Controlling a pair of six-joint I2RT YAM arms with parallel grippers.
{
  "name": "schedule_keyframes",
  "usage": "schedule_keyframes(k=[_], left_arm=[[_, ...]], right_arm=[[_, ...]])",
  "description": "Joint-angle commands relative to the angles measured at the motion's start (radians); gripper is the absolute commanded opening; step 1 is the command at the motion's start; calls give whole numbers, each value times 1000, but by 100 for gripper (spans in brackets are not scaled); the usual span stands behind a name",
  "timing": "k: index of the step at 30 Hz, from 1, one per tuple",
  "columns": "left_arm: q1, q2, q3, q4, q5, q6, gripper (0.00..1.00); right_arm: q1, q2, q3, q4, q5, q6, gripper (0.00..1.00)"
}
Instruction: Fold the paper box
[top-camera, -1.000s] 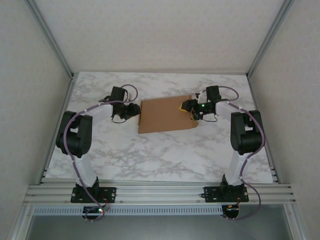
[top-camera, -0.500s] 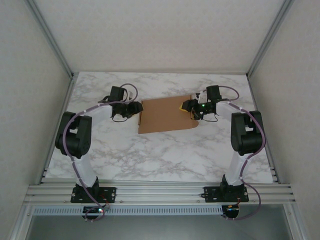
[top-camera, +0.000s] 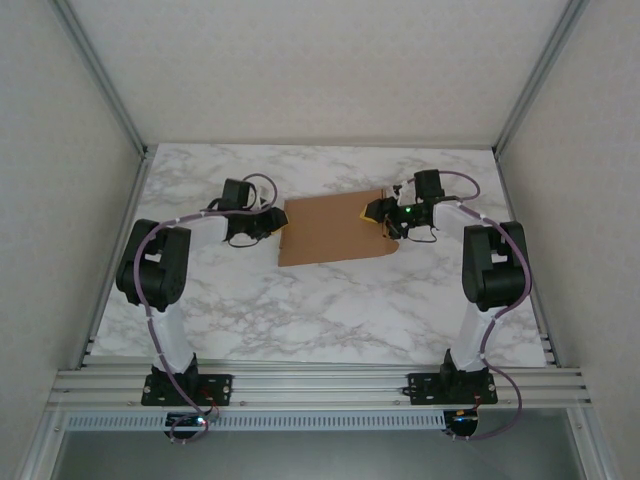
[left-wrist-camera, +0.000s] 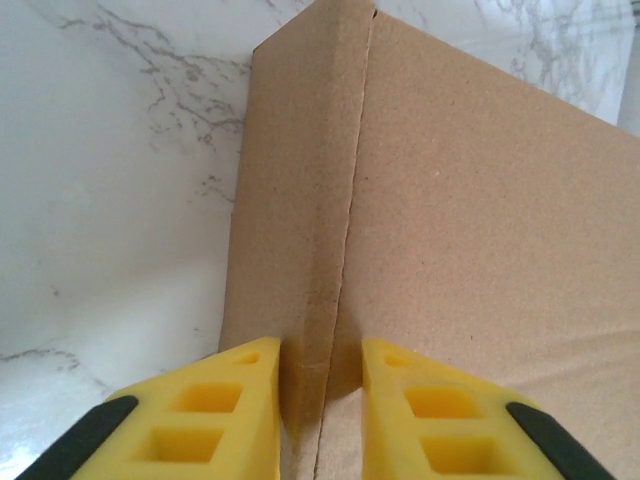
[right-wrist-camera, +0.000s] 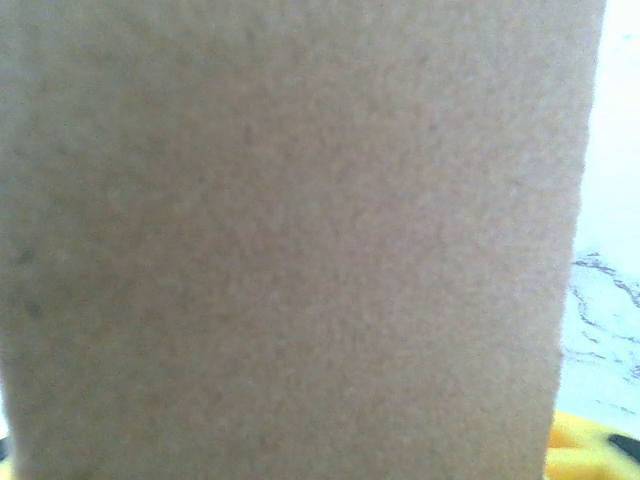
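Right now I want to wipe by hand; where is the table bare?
Bare: strip of white marble table between brown cardboard paper box and arm bases, and the far strip behind it. Crowded: box's sides, at left end effector and right end effector.

the broad near half of the marble table (top-camera: 330, 310), between the paper box (top-camera: 330, 232) and the front rail (top-camera: 320, 383), lies open for passage. a narrower bare strip runs behind the box to the back wall (top-camera: 320, 70). the box's left edge is taken by the left gripper (top-camera: 274, 222), closing on an upright flap (left-wrist-camera: 300, 200); its right edge by the right gripper (top-camera: 381, 212). the left arm (top-camera: 160, 270) and right arm (top-camera: 492, 265) arch in from the sides. bare marble lies left of the flap. side walls (top-camera: 60, 220) hem the table.
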Motion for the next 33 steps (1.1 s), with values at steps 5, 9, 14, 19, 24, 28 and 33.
schedule_keyframes(k=[5, 9, 14, 19, 24, 28, 33], left_arm=[[-39, 3, -41, 78, 91, -54, 20], [-44, -33, -10, -10, 35, -14, 26], [-39, -211, 50, -256, -236, 171, 34], [-96, -418, 106, -331, -500, 344, 44], [-349, -434, 144, -408, -796, 626, 53], [-500, -501, -7, -287, -845, 828, 56], [-543, -486, -86, -195, -904, 943, 58]], right_arm=[[61, 42, 13, -80, 132, -17, 22], [72, 31, -6, -80, 168, 6, 20], [69, -68, -98, -8, 177, 69, 21], [69, -95, -134, 33, 144, 172, 4], [72, -91, -143, 62, 85, 284, 6], [74, -111, -153, 63, 77, 312, 6], [79, -127, -168, 65, 62, 309, 7]])
